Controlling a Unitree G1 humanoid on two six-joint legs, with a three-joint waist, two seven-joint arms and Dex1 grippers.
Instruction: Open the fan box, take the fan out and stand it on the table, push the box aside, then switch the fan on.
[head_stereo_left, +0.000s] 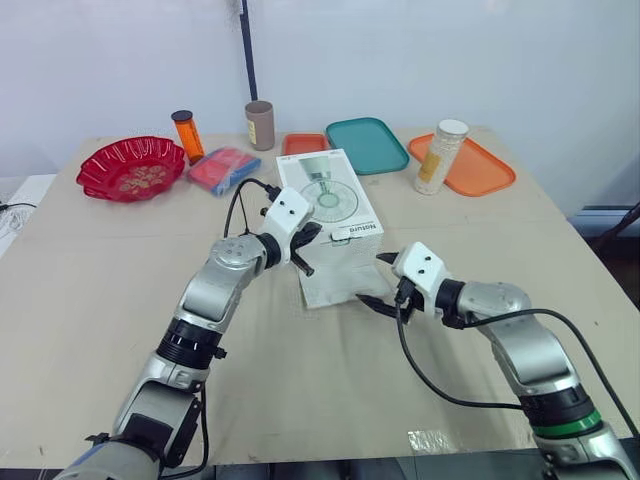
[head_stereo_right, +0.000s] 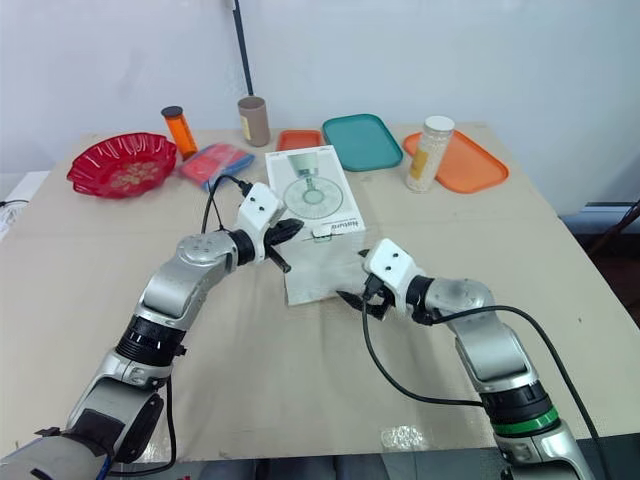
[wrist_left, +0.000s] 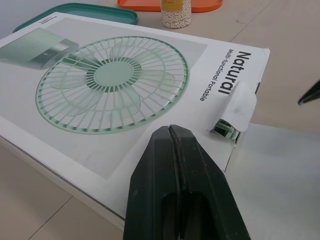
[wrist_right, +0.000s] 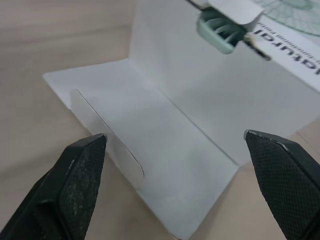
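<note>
The white fan box (head_stereo_left: 325, 200), printed with a green fan, lies flat at the table's middle. Its near end is open and the lid flap (head_stereo_left: 335, 278) lies flat on the table. Under a small side tab (wrist_left: 240, 106), a bit of the green fan (wrist_right: 218, 31) peeks out of the open end. My left gripper (head_stereo_left: 304, 246) is shut with nothing in it, just over the box's near left corner. My right gripper (head_stereo_left: 377, 280) is open, its fingers (wrist_right: 75, 190) spread above the right part of the lid flap, pointing at the open end.
Along the far edge stand a red bowl (head_stereo_left: 130, 168), an orange bottle (head_stereo_left: 186, 135), a red and blue packet (head_stereo_left: 222, 168), a brown cup (head_stereo_left: 260, 125), a small orange tray (head_stereo_left: 304, 144), a teal tray (head_stereo_left: 366, 144), and a jar (head_stereo_left: 441, 155) on an orange tray (head_stereo_left: 480, 170).
</note>
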